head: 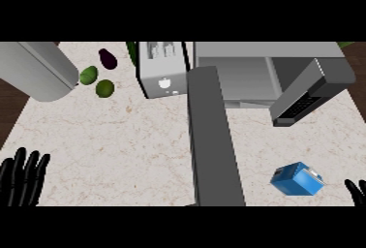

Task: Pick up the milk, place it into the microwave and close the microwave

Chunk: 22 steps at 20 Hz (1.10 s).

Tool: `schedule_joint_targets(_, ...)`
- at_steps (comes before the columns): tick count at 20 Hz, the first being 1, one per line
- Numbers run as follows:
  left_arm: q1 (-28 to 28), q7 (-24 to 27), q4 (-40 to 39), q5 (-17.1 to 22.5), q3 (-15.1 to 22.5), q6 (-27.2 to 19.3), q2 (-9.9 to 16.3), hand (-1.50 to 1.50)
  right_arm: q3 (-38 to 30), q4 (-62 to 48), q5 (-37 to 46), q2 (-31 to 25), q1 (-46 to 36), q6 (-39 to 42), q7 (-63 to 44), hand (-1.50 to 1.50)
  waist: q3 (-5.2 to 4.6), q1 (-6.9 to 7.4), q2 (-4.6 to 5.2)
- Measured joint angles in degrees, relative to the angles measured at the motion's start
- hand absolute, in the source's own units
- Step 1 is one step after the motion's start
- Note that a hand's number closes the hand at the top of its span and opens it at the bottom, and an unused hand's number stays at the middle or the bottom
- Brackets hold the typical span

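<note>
A blue milk carton (296, 179) with a white top lies tilted on the counter at the lower right. The grey microwave (243, 72) stands at the back, its inside showing. Its door (309, 92) hangs swung out toward me at the left. My left hand (22, 178) rests at the lower left edge, fingers straight and pointing up. Only the fingertips of my right hand (357, 191) show at the lower right edge, just right of the carton and apart from it.
The microwave's door, seen as a long grey bar (211, 140), runs down the counter's middle from the microwave to the front edge. A toaster (163, 70) stands left of the microwave. Two green fruits (97, 81) and a dark eggplant (108, 58) lie at the back left beside a large grey cylinder (36, 70).
</note>
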State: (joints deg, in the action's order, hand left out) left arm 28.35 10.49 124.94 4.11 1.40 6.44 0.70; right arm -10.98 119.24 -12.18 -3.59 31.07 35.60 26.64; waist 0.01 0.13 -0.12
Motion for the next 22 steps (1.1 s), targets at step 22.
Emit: schedule_joint_targets(22, 6.0, 5.8, -0.1, -0.5, 2.0, 1.6, 0.0, -1.5, -4.8, -34.1, 12.4, -7.2, -17.0, -9.9, 14.9, -1.5, 0.01, 0.26, 0.07)
